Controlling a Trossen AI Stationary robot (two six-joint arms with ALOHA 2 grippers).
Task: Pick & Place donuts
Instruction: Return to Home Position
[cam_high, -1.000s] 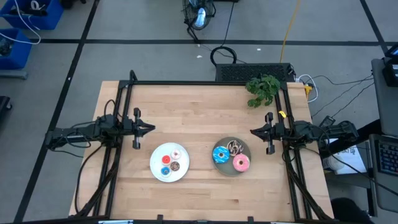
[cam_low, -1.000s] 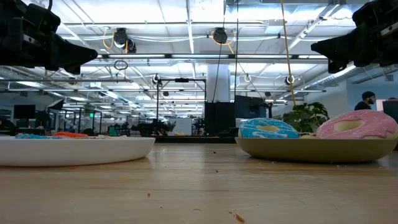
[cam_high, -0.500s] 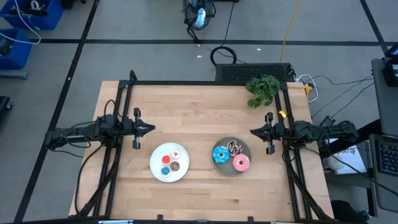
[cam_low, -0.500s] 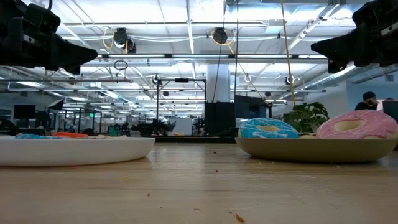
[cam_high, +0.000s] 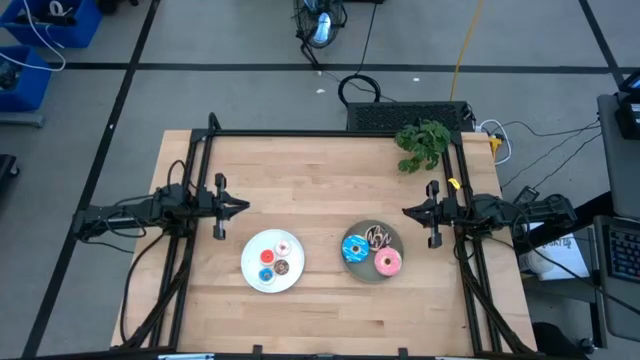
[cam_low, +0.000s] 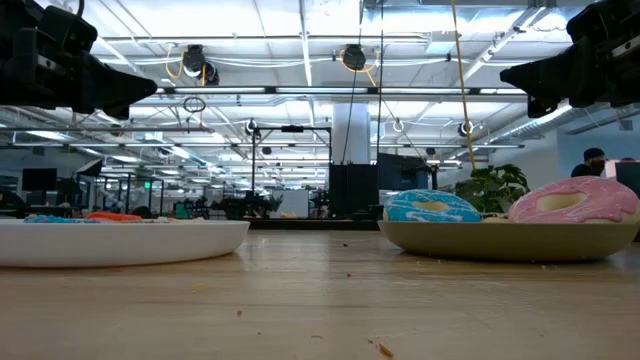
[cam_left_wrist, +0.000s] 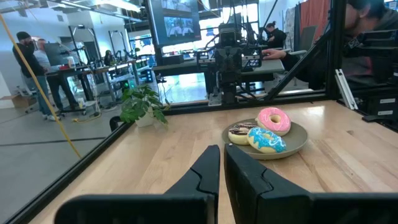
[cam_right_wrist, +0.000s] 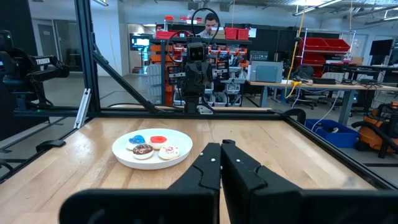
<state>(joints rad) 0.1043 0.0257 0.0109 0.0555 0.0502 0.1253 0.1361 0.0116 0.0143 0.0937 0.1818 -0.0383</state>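
The small donuts lie on a white plate (cam_high: 250, 262): white-pink (cam_high: 283, 248), red (cam_high: 266, 256), brown (cam_high: 282, 268), and a tiny blue one (cam_high: 266, 274). On the grey plate (cam_high: 398, 243) lie the blue sprinkled (cam_high: 354, 249), drizzled dark brown (cam_high: 378, 236) and pink (cam_high: 388, 263) donuts. My left gripper (cam_high: 243, 207) hovers shut above the table's left part, beyond the white plate. My right gripper (cam_high: 405, 211) hovers shut at the right, beyond the grey plate. The left wrist view shows the grey plate (cam_left_wrist: 300, 138); the right wrist view shows the white plate (cam_right_wrist: 122, 154).
A green plant (cam_high: 423, 143) stands at the far right corner. Black frame rails (cam_high: 330, 133) run along the far edge and both sides of the table. Bare wood lies between the plates and along the near edge. People work at desks in the room behind.
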